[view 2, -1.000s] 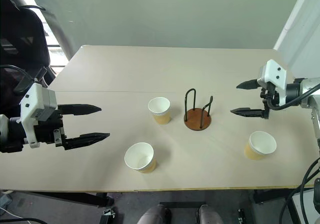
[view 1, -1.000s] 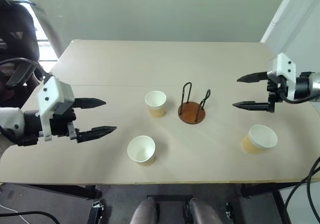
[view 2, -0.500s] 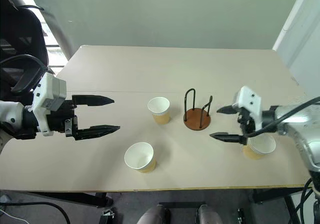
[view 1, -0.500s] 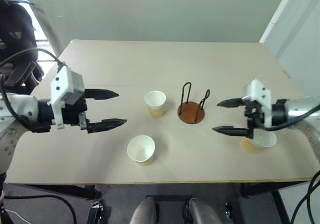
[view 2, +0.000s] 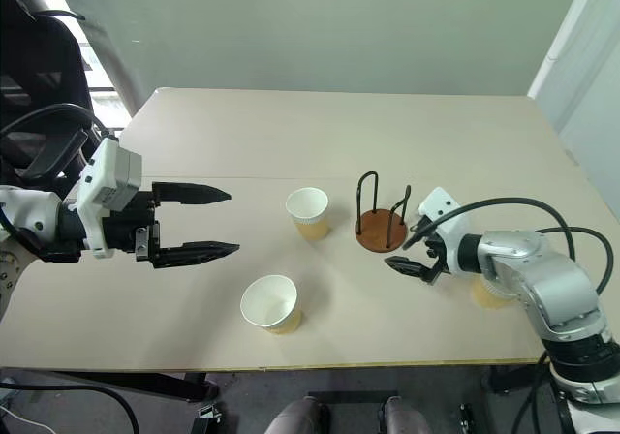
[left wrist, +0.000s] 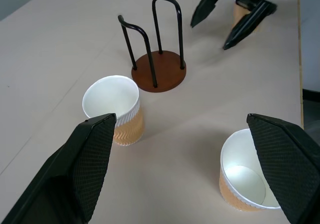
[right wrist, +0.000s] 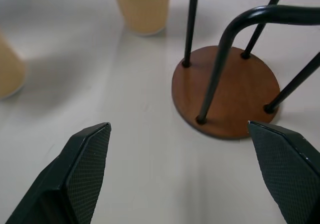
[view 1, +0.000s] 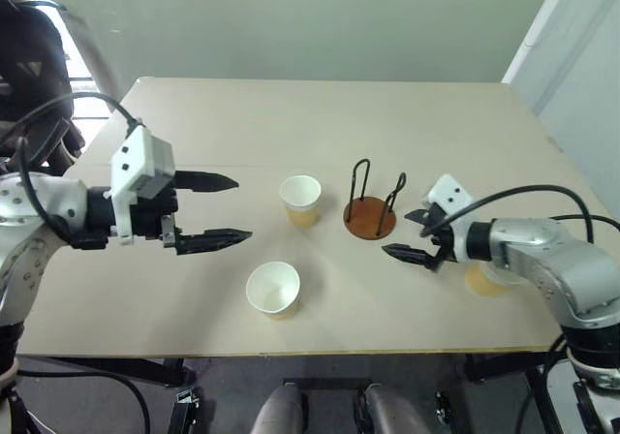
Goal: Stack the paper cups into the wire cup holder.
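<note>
The wire cup holder (view 1: pixel 371 217) is standing upright near the middle of the beige tabletop (view 1: pixel 320 124), its two black wire loops rising from a reddish-brown disc base with nothing inside them. Three paper cups are sitting on the tabletop, all upright with their mouths up and all apart from one another. One cup (view 1: pixel 300 200) is standing just to the left of the holder without touching it. A second cup (view 1: pixel 273 290) is resting nearer the front edge, left of centre. The third cup (view 1: pixel 481 281) is on the right side, mostly hidden behind the right arm, with part of its tan wall showing.

The left end effector (view 1: pixel 215 207) is hovering above the tabletop on the left, its two black fingers spread wide apart and pointing toward the cups, gripping nothing. In the left wrist view the first two cups and the holder are lying ahead between its fingers.

The right end effector (view 1: pixel 408 233) is hanging low just to the right of the holder's base, fingers likewise spread apart and empty, aimed at the holder. The third cup is sitting just behind it.
</note>
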Motion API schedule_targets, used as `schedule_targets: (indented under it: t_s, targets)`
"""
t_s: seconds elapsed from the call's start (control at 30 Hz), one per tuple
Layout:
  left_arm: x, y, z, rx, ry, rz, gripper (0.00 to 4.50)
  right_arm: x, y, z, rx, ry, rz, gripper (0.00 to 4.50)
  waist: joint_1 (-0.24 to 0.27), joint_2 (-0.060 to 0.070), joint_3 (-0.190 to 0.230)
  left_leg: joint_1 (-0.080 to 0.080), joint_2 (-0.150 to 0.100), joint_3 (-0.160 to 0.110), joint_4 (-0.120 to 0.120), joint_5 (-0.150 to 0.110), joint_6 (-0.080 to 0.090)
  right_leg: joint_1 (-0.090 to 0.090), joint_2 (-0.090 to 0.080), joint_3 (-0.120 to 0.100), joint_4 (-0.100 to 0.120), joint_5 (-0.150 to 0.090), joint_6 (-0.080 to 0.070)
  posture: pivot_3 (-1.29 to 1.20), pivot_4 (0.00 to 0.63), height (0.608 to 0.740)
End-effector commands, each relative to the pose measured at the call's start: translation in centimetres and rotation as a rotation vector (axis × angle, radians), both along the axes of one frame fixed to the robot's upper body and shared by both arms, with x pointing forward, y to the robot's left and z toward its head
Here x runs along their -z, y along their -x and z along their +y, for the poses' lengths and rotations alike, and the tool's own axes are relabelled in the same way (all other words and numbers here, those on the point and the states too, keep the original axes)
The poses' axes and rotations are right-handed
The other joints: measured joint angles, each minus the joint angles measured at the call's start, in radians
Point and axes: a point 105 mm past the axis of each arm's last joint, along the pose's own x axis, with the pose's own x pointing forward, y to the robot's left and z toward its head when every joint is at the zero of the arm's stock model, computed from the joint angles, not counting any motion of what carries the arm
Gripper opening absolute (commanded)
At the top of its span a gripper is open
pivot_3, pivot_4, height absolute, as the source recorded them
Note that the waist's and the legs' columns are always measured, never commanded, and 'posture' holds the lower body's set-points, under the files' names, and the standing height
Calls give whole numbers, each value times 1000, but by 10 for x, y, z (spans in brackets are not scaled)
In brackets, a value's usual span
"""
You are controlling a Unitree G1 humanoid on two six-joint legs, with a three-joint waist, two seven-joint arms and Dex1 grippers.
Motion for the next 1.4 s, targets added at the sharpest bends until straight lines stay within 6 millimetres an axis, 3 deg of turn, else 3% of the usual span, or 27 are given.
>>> schedule_targets:
  t_s: [0.03, 0.4, 0.53, 0.83, 0.87, 1.0, 1.17, 1.4]
  targets:
    - [-9, 1, -1, 13, -13, -50, 4476, -9, -10, 5, 44, -13, -52, 4500, 0, 0, 0, 0, 0, 0, 0, 0, 0, 0, 0, 0, 0, 0, 0, 0, 150, 740]
    - [-10, 3, 1, 4, -21, -56, 4476, -18, -29, 27, 43, -76, -144, 4500, 0, 0, 0, 0, 0, 0, -1, 0, 0, -1, 0, 0, 0, 0, 0, 0, 150, 740]
    - [-11, 4, 2, -1, -25, -57, 4500, -22, -31, 29, 32, -83, -164, 3635, 0, 0, 0, 0, 0, 0, -1, 0, 0, -1, 0, 0, 0, 0, 0, 0, 150, 740]
    - [-11, 4, 4, -7, -29, -58, 4500, -20, -29, 31, 8, -82, -153, 265, 0, 0, 0, -1, 0, 0, -1, 0, 0, -1, 0, 0, 0, 0, 0, 0, 150, 740]
    - [-11, 3, 4, -8, -29, -58, 4500, -19, -27, 32, -5, -80, -145, 68, 0, 0, 0, -1, 0, 0, -1, 0, 0, -1, 0, 0, 0, 0, 0, 0, 150, 740]
    - [-9, 3, 3, -8, -31, -50, 4500, -14, -10, 34, -118, -62, -109, 68, 1, 0, 0, -1, 0, 0, -1, 0, -1, -1, 0, 0, 0, 0, 0, 0, 150, 740]
    - [-8, 2, 3, -1, -32, -44, 4500, -17, 32, 34, -357, -34, -82, 68, 1, 0, 0, -2, 0, 0, -1, -1, -2, -2, 0, 0, -1, -1, -1, 0, 150, 740]
    - [-7, 1, 2, 10, -40, -40, 4500, -12, 70, 30, -497, -4, -14, 68, 1, -1, 0, -2, 0, 0, -1, -1, -2, -1, 0, 0, -1, -1, -1, 0, 150, 740]
